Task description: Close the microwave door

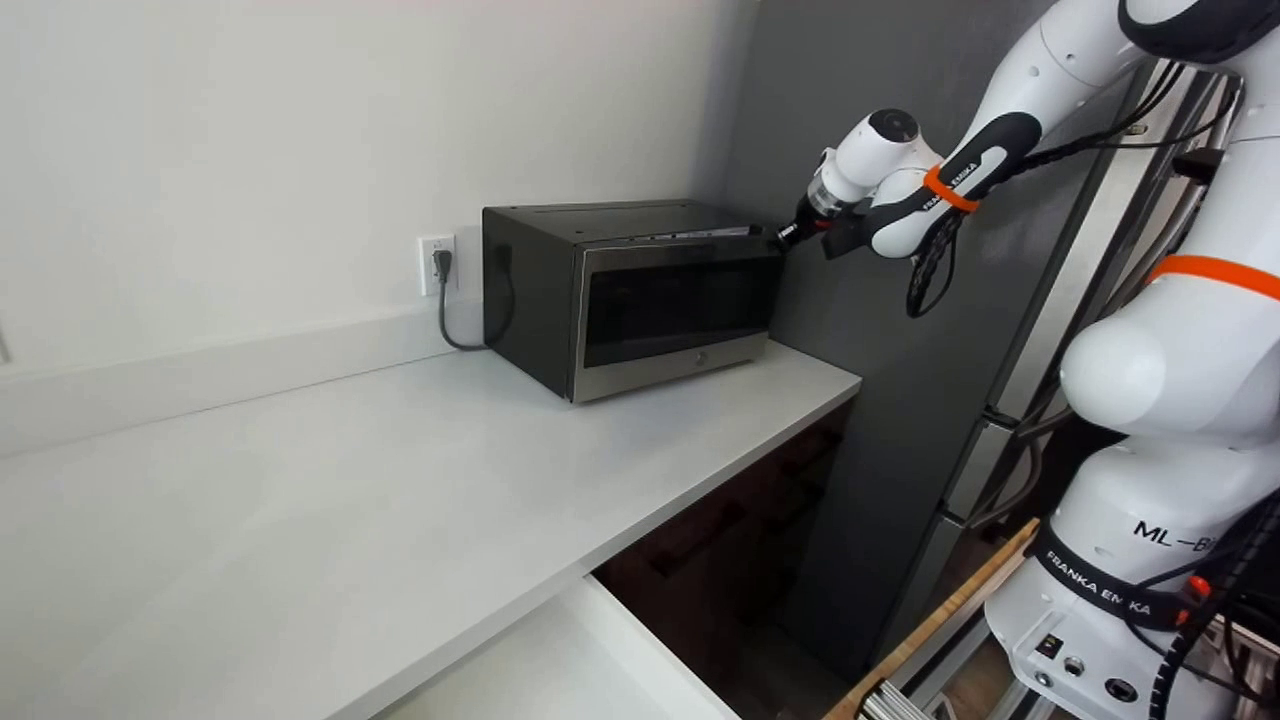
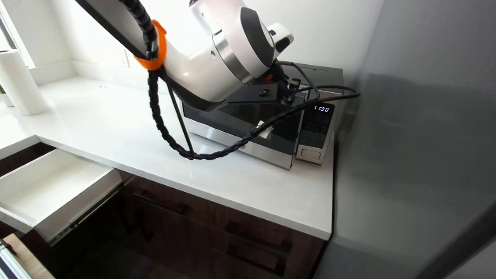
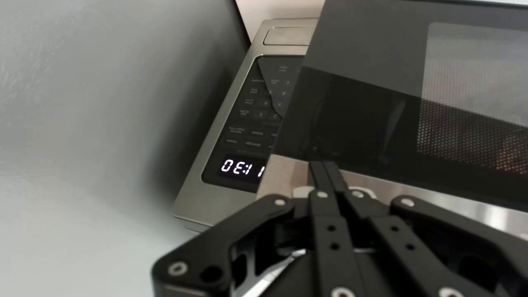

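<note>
The dark grey microwave (image 1: pixel 530 290) stands on a white counter; it also shows in an exterior view (image 2: pixel 323 75). The microwave door (image 1: pixel 690 310) is slightly ajar, with a narrow gap along its top edge. Its free edge stands out in front of the control panel in an exterior view (image 2: pixel 281 144). In the wrist view the door (image 3: pixel 363 111) covers part of the keypad. My gripper (image 3: pixel 324 165) is shut and empty, fingertips together over the door's silver strip near its free corner. In an exterior view the gripper (image 1: pixel 783 240) is at the door's upper corner; contact is unclear.
A tall grey panel (image 1: pixel 890 400) stands close beside the microwave's control-panel side. An open white drawer (image 2: pixel 58 182) juts out below the counter (image 2: pixel 135 128). A cord runs from the microwave to a wall outlet (image 1: pixel 432 280). A paper towel roll (image 2: pixel 21 83) stands farther along.
</note>
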### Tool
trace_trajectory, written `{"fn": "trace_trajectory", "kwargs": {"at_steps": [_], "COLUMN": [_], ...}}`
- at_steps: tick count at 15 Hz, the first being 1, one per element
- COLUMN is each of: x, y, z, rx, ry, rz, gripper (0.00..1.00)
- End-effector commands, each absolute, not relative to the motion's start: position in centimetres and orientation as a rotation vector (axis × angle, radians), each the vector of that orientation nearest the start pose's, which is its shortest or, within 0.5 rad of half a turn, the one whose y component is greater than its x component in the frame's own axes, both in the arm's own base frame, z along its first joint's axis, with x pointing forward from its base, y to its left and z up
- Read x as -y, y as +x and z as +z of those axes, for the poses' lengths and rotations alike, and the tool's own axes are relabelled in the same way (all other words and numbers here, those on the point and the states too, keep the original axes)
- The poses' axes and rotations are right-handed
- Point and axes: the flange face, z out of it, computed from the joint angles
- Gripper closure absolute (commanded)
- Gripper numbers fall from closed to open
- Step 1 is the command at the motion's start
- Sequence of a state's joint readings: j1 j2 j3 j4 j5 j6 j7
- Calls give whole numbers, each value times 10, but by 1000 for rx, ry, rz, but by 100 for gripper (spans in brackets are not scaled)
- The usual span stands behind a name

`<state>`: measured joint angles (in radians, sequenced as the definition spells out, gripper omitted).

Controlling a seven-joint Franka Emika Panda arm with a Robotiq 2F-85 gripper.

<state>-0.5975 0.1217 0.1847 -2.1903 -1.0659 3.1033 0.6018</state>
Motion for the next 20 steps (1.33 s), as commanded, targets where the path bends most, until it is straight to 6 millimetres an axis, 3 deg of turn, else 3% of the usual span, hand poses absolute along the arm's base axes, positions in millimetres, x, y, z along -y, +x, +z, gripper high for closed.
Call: {"fn": "trace_trajectory", "kwargs": {"at_steps": [1,10,15,20], "x": [174,195,190,176], "y": [566,599,604,624], "z": [381,378,363,363], "rx": [119,154,158,114], "ry": [-3192,-3032,-2984,-2931], "rz": [-1305,-1498,-1502,-1542], "gripper": [100,100,100,100]}}
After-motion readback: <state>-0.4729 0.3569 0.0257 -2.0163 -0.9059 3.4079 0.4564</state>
